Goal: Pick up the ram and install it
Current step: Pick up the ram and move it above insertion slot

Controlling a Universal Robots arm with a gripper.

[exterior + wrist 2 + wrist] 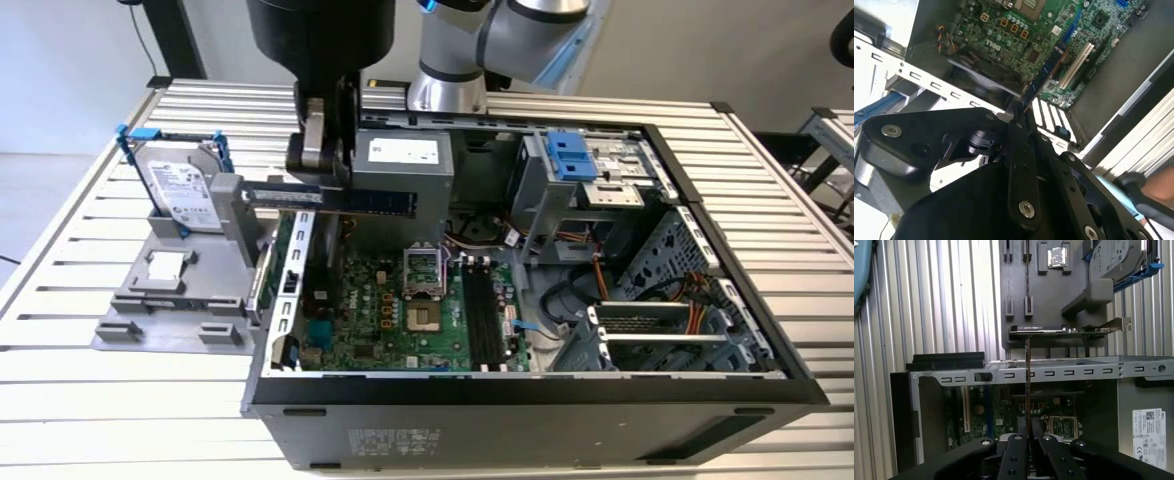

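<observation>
My gripper point(323, 172) is shut on the ram point(358, 199), a long dark stick with a white label. I hold it level in the air above the open computer case's wall on the exterior view's left. In the first wrist view the ram point(1027, 382) shows edge-on as a thin line running out from the fingertips point(1027, 437), over the case's metal rim point(1054, 373). In the second wrist view the ram point(1043, 80) points out from the gripper point(1019, 119) over the green motherboard point(1019, 30). The black memory slots point(481, 316) lie lower in the case, beside the processor socket point(423, 273).
A grey fixture point(167, 290) outside the case holds a silver hard drive point(183, 192) in a blue frame, and an expansion card point(1064, 330) stands on it. A power supply point(404, 155), drive cage point(587, 165) and cables point(574, 300) crowd the case. The table point(80, 400) is slatted metal.
</observation>
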